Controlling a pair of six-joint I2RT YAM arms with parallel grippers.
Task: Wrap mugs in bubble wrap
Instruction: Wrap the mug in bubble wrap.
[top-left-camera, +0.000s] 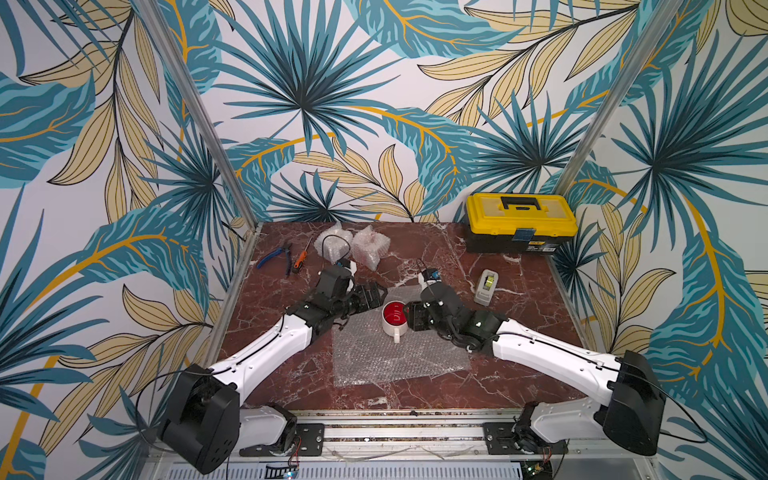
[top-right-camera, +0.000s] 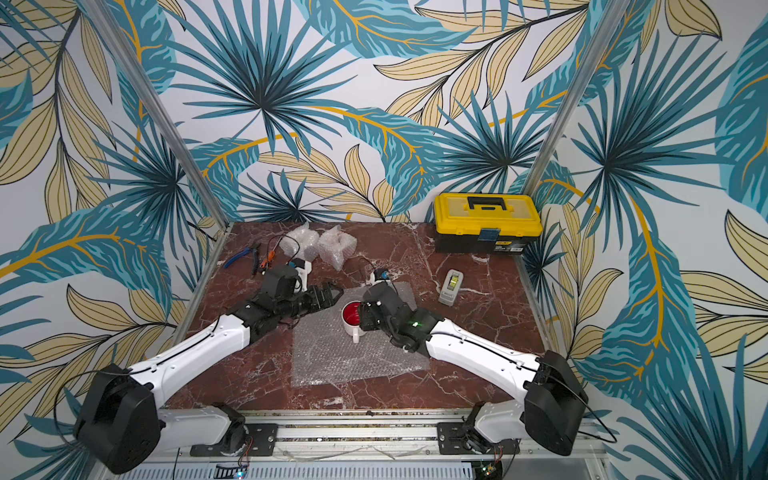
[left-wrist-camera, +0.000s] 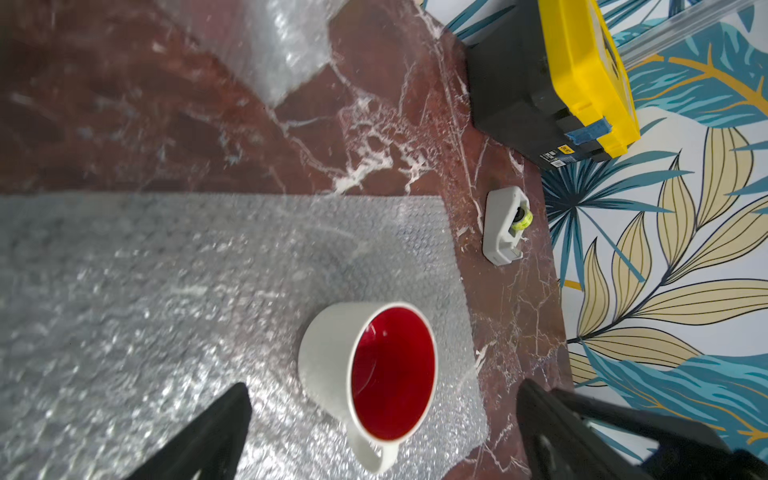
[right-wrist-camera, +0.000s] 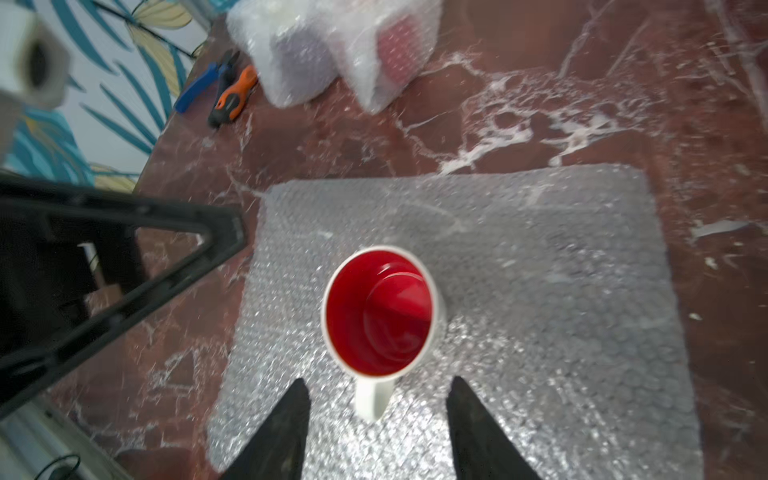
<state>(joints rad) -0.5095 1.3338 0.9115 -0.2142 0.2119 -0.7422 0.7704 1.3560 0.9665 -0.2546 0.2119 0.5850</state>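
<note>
A white mug with a red inside (top-left-camera: 394, 319) stands upright on a flat sheet of bubble wrap (top-left-camera: 399, 361) in the middle of the table, its handle toward the front edge. My right gripper (right-wrist-camera: 379, 383) hovers just right of it, open. The handle (right-wrist-camera: 374, 401) lies clear of the fingers, touching neither. My left gripper (left-wrist-camera: 383, 388) is wide open just left of and behind the mug (left-wrist-camera: 332, 357), holding nothing. Two bundles of bubble wrap (top-left-camera: 332, 243) (top-left-camera: 372, 246) sit at the back; something red shows through one bundle (right-wrist-camera: 392, 45).
A yellow and black toolbox (top-left-camera: 521, 222) stands at the back right. A grey tape dispenser (top-left-camera: 486, 286) lies right of the sheet. Blue pliers (top-left-camera: 272, 255) and an orange screwdriver (top-left-camera: 300, 259) lie at the back left. Patterned walls close in three sides.
</note>
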